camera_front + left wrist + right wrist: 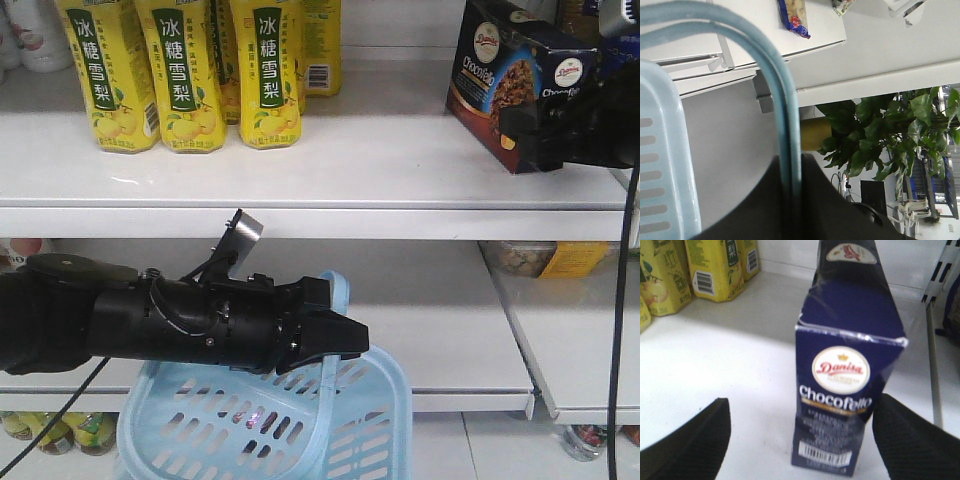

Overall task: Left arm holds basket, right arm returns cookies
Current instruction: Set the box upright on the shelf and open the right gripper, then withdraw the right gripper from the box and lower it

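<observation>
The cookies box, dark navy and marked "Chocofole", stands upright at the right end of the top shelf. In the right wrist view the box stands between my right gripper's open fingers. It is close by the right finger and well apart from the left one. The right arm reaches in from the right edge. My left gripper is shut on the thin handle of the light blue basket. The basket hangs below it, in front of the lower shelf.
Yellow drink cartons stand at the left of the top shelf and show in the right wrist view. A yellow-labelled pack lies on the lower right shelf. Bottles stand at the bottom. A green plant shows beyond the basket handle.
</observation>
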Robot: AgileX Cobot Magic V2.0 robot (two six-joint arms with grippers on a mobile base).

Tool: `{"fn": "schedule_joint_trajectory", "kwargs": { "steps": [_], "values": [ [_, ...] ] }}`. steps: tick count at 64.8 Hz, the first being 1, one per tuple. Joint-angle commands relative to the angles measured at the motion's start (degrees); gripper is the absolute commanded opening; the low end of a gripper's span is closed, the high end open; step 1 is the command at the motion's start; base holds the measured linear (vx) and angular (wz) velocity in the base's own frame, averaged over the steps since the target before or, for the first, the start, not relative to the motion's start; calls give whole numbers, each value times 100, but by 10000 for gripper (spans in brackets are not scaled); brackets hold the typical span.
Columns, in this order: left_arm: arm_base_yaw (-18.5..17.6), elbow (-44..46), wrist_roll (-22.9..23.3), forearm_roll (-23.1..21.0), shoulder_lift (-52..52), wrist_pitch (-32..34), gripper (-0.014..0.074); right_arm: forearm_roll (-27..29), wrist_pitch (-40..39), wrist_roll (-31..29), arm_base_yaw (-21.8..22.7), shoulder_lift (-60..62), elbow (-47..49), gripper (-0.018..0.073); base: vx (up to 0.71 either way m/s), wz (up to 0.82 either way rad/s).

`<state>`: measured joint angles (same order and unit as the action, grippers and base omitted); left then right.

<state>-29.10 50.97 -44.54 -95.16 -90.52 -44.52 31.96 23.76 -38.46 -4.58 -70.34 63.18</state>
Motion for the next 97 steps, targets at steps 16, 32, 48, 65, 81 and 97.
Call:
{"fn": "schedule_joint_trajectory", "kwargs": {
  "steps": [16,32,48,65,81,97],
  "values": [
    [6,182,-266,-312,290,-31,-6,-1026,345,1092,-1,773,164,566,0,0],
    [6,182,-266,-312,290,-31,-6,-1039,758,1118,-6,1535,164,566,0,0],
    [6,182,-266,-312,290,-31,-6,-1153,1673,1245,-6,2141,164,561,0,0],
    [6,182,-266,-312,290,-31,-6,-1601,2139,1696,-6,3025,164,561,0,0],
    [6,182,-266,-312,290,-31,-6,-1928,1776,1864,-6,4197,-1168,561,0,0],
    [6,182,-266,-312,290,-31,-6,-2354,928,2297,-6,5915,-3146,561,0,0]
  ]
}}
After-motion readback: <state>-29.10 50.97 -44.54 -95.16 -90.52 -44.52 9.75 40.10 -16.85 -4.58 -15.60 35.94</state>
